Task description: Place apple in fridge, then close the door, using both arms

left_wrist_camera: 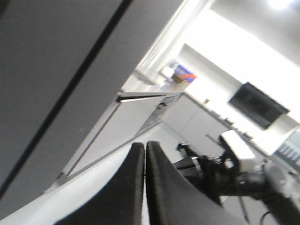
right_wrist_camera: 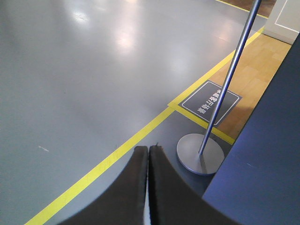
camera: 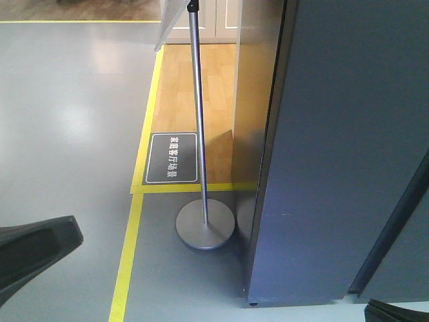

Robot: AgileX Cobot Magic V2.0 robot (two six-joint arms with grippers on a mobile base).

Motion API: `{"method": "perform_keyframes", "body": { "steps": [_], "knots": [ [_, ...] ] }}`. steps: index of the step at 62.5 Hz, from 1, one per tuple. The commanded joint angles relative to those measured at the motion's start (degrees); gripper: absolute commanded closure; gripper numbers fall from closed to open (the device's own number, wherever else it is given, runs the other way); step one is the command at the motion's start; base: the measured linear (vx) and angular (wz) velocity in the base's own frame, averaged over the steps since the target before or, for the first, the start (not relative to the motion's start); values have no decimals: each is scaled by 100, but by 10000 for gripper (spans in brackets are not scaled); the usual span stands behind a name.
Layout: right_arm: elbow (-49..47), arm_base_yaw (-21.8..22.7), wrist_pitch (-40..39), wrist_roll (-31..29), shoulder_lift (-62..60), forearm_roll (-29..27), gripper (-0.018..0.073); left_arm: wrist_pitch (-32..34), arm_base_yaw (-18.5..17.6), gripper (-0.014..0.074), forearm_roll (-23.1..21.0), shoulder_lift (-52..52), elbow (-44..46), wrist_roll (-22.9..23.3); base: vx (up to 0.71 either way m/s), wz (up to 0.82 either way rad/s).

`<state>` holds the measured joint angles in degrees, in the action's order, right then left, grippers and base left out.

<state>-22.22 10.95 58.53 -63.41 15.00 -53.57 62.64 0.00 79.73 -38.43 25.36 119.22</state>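
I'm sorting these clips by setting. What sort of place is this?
Probably an indoor demo or test hall with a mock home zone: yellow floor tape borders a wood-floor patch, a dark floor sign and a sign stand beside the dark grey fridge.

Floor: grey and glossy [camera: 67,114], with soft white reflections of light at 11 o'clock in the front view.
Tape: yellow lines [camera: 127,258] on the floor, they frame a wooden area.
Wood floor: light brown boards [camera: 214,87] at 12 o'clock, behind the tape.
Floor sign: dark rectangle [camera: 173,158] with white characters, just beside the tape corner.
Stand: silver pole [camera: 198,114] upright on a round base [camera: 205,225], the base lies on the grey floor near the sign.
Cabinets: white panelled doors [camera: 208,20] at 12 o'clock, far end.
Wall screen: dark panel [left_wrist_camera: 258,103] on a bright white wall, left wrist view.
Light: strong, overexposed at 1 o'clock in the left wrist view.
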Motion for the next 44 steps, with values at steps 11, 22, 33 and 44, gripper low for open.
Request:
{"method": "perform_keyframes", "body": {
  "steps": [11, 22, 33, 44],
  "knots": [
    [-129, 36, -160, -36, 76, -280, 563, 109, 0, 604, -2360, 5, 129, 55, 0, 0],
    [-129, 36, -160, -36, 76, -280, 563, -8, 0, 604, -3107, 5, 129, 56, 0, 0],
    [-129, 36, -146, -36, 76, -285, 563, -238, 0, 604, -2858, 5, 108, -483, 0, 0],
    [-129, 36, -142, -36, 76, -299, 563, -444, 0, 604, -3382, 5, -288, -3074, 0, 0]
  ]
}}
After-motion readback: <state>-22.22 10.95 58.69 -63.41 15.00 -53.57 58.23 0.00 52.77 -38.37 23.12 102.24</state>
